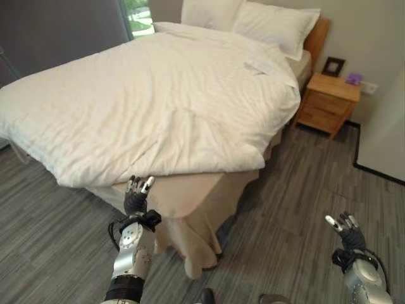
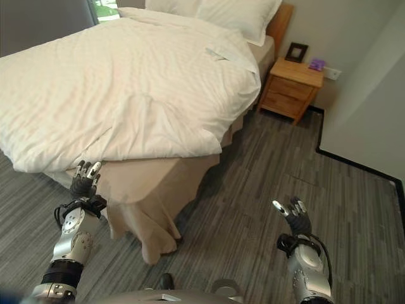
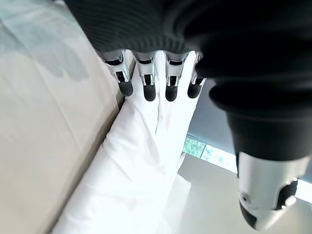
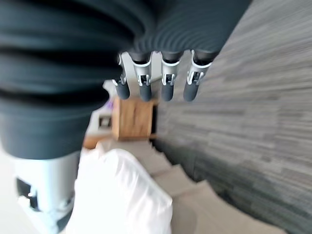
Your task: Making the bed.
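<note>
Bed corner ahead, both robot hands free

Bed (image 1: pixel 190 196) with a beige skirt stands before me, covered by a rumpled white duvet (image 1: pixel 145 107) that leaves its near corner uncovered. Two white pillows (image 1: pixel 272 25) lean against the wooden headboard (image 1: pixel 319 35) at the far end. Beside the headboard stands a small wooden nightstand (image 1: pixel 326 101) carrying a dark picture frame (image 1: pixel 333 65) and a small purple object (image 1: pixel 354 78).

My left robot hand (image 1: pixel 136 193) is raised just below the duvet's hanging edge, at the beige skirt, its fingers (image 3: pixel 148 80) straight and released, holding nothing; I cannot tell whether they touch the cloth. My right robot hand (image 1: pixel 345 228) hovers over the grey wood-plank floor (image 1: pixel 297 190), well apart from the bed, its fingers (image 4: pixel 167 83) likewise relaxed and empty.
</note>
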Available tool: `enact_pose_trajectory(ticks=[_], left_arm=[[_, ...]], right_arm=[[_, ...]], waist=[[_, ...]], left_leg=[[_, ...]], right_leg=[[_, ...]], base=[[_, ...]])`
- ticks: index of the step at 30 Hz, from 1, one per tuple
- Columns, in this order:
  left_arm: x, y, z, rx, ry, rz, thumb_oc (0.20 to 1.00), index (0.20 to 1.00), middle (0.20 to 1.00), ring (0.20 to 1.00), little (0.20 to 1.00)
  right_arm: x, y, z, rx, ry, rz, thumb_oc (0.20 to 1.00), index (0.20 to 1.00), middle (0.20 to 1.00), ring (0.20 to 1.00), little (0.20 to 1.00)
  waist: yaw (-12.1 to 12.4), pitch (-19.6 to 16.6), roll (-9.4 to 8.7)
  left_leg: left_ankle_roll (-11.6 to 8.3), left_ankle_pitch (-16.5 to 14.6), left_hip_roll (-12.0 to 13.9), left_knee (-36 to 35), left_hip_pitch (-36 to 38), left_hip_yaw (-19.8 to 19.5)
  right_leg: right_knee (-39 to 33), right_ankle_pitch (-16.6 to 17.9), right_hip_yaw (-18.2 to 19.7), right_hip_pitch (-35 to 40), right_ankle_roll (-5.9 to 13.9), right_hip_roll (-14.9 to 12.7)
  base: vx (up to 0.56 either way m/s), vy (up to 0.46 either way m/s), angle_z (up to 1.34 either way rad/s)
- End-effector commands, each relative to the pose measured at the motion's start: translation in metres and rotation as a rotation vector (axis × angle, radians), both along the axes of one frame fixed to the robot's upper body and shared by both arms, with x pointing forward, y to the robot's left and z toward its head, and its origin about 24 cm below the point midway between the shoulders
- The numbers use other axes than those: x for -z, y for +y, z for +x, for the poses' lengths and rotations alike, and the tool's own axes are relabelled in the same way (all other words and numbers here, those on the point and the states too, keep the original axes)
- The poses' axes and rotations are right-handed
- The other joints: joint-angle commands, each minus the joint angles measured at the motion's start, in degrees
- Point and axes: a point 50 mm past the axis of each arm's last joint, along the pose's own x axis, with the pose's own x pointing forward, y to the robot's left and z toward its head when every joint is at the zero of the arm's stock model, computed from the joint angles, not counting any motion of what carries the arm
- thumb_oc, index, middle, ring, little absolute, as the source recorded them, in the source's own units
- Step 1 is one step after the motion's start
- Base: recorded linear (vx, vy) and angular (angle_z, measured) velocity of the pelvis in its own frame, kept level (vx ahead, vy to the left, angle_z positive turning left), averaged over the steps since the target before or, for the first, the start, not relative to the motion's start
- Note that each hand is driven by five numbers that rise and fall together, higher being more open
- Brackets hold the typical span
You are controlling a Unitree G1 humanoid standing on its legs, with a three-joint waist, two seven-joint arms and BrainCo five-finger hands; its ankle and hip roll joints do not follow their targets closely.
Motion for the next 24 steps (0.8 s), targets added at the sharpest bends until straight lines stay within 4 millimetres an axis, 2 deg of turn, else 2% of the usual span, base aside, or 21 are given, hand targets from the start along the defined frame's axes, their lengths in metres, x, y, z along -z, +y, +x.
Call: enact_pose_trajectory(ticks=[1, 3, 4, 6, 10, 16, 17, 18, 19, 20, 21, 22, 23, 24], left_arm=[[-0.028, 0.006, 0.009, 0.047, -0.121, 0.115, 1.000, 1.000, 1.000, 1.000, 1.000], [-0.028, 0.005, 0.009, 0.058, -0.122, 0.112, 1.000, 1.000, 1.000, 1.000, 1.000], [-0.026, 0.001, 0.010, 0.081, -0.107, 0.129, 1.000, 1.000, 1.000, 1.000, 1.000], [-0.023, 0.002, 0.008, 0.078, -0.100, 0.129, 1.000, 1.000, 1.000, 1.000, 1.000], [-0.014, -0.002, 0.004, 0.091, -0.080, 0.090, 1.000, 1.000, 1.000, 1.000, 1.000], [-0.006, 0.000, -0.002, 0.074, -0.046, 0.078, 1.000, 1.000, 1.000, 1.000, 1.000], [-0.049, 0.032, 0.011, -0.015, -0.133, 0.284, 1.000, 1.000, 1.000, 1.000, 1.000], [-0.050, 0.038, 0.008, -0.015, -0.135, 0.295, 1.000, 1.000, 1.000, 1.000, 1.000], [-0.050, 0.038, 0.008, -0.016, -0.136, 0.295, 1.000, 1.000, 1.000, 1.000, 1.000], [-0.048, 0.039, 0.007, -0.016, -0.127, 0.298, 1.000, 1.000, 1.000, 1.000, 1.000], [-0.048, 0.039, 0.007, -0.017, -0.127, 0.298, 1.000, 1.000, 1.000, 1.000, 1.000], [-0.050, 0.040, 0.008, -0.025, -0.135, 0.301, 1.000, 1.000, 1.000, 1.000, 1.000], [-0.053, 0.041, 0.009, -0.024, -0.150, 0.299, 1.000, 1.000, 1.000, 1.000, 1.000], [-0.059, 0.041, 0.009, -0.033, -0.189, 0.273, 1.000, 1.000, 1.000, 1.000, 1.000]], right_arm=[[-0.037, -0.020, 0.026, -0.030, -0.110, -0.155, 1.000, 1.000, 1.000, 1.000, 1.000], [-0.042, -0.022, 0.028, -0.040, -0.121, -0.182, 1.000, 1.000, 1.000, 1.000, 1.000], [-0.050, -0.027, 0.029, -0.060, -0.125, -0.248, 1.000, 1.000, 1.000, 1.000, 1.000], [-0.051, -0.026, 0.030, -0.068, -0.122, -0.269, 1.000, 1.000, 1.000, 1.000, 1.000], [-0.063, -0.031, 0.035, -0.104, -0.147, -0.327, 1.000, 1.000, 1.000, 1.000, 1.000], [-0.060, -0.024, 0.036, -0.080, -0.170, -0.277, 1.000, 1.000, 1.000, 1.000, 1.000], [-0.027, -0.030, 0.008, 0.212, -0.184, 0.008, 1.000, 1.000, 1.000, 1.000, 1.000], [-0.027, -0.017, 0.017, 0.109, -0.168, -0.013, 1.000, 1.000, 1.000, 1.000, 1.000], [-0.027, -0.016, 0.018, 0.109, -0.168, -0.013, 1.000, 1.000, 1.000, 1.000, 1.000], [-0.026, -0.013, 0.017, 0.078, -0.164, -0.012, 1.000, 1.000, 1.000, 1.000, 1.000], [-0.026, -0.013, 0.017, 0.078, -0.165, -0.012, 1.000, 1.000, 1.000, 1.000, 1.000], [-0.022, -0.017, 0.011, 0.091, -0.144, -0.018, 1.000, 1.000, 1.000, 1.000, 1.000], [-0.020, -0.020, 0.009, 0.094, -0.128, -0.032, 1.000, 1.000, 1.000, 1.000, 1.000], [-0.016, -0.023, 0.004, 0.116, -0.108, -0.025, 1.000, 1.000, 1.000, 1.000, 1.000]], waist=[[-0.4, 0.4, -0.97], [-0.7, 0.4, -1.08], [-1.2, 0.6, -1.69], [-1.1, 0.7, -2.14], [-0.1, -0.8, -2.61], [0.4, -1.3, -2.39], [1.4, 0.9, 0.60], [0.7, 1.9, 1.78], [0.8, 1.9, 1.80], [-0.4, 2.4, 2.23], [-0.3, 2.3, 2.30], [-0.7, 2.3, 2.25], [-0.5, 2.2, 1.76], [-1.0, 2.3, 1.69]], left_leg=[[-5.68, -0.5, 2.5, 0.7, 4.1, -0.1], [-5.74, -1.0, 2.3, 0.7, 4.4, -0.7], [-5.63, -1.3, 1.7, 0.7, 4.7, -2.4], [-5.62, -1.6, 1.6, 0.7, 5.3, -2.4], [-5.90, -1.5, 1.5, 0.7, 4.4, -4.0], [-6.11, -1.7, 1.7, 0.7, 4.4, -5.0], [-9.38, 2.0, 9.4, 4.6, -3.7, -1.8], [-8.16, 1.9, 8.2, 2.0, -0.9, 0.0], [-8.18, 2.1, 8.2, 1.9, -0.9, 0.2], [-7.67, 1.6, 7.4, 1.0, 0.9, 0.4], [-7.71, 1.8, 7.5, 0.9, 0.8, 0.5], [-7.64, 1.1, 6.4, 0.7, 1.4, 1.1], [-7.60, 1.0, 5.6, 0.7, 1.2, 1.4], [-7.58, 0.2, 5.2, 0.7, 1.8, 0.7]], right_leg=[[-5.6, 8.6, 1.5, -1.8, 0.50, 1.3], [-9.0, 8.9, 1.7, -2.0, 0.43, 1.4], [-12.0, 8.8, 4.3, -1.7, 0.81, 2.3], [-12.0, 9.5, 4.8, -1.8, 0.90, 2.4], [-17.3, 8.2, 3.4, 2.1, -0.05, 2.4], [-18.9, 7.3, 2.0, 4.3, -0.85, 2.3], [-2.9, 15.8, -7.6, -0.2, -0.42, -14.7], [3.4, 12.5, -9.2, -3.4, -0.96, -11.3], [3.5, 12.6, -9.1, -3.6, -1.05, -11.2], [4.3, 7.4, -6.9, -6.6, -1.09, -4.2], [4.2, 7.6, -6.9, -6.7, -1.19, -4.1], [0.6, 4.6, -8.7, -7.1, -1.73, -0.3], [-2.6, 4.1, -10.1, -5.9, -2.13, 0.5], [-4.8, 4.1, -8.8, -4.7, -1.49, 0.3]], base=[[0.18, 0.049, 0.11], [0.16, 0.021, 0.03], [0.09, -0.001, 0.11], [0.09, -0.025, 0.43], [0.08, -0.056, 0.31], [0.05, -0.028, 0.16], [0.09, 0.338, 0.00], [0.06, 0.344, 0.10], [0.14, 0.569, 0.21], [0.08, 0.205, 0.19], [0.16, 0.339, -0.12], [0.10, 0.155, -0.20], [0.15, 0.177, -0.21], [0.06, 0.046, 0.08]])
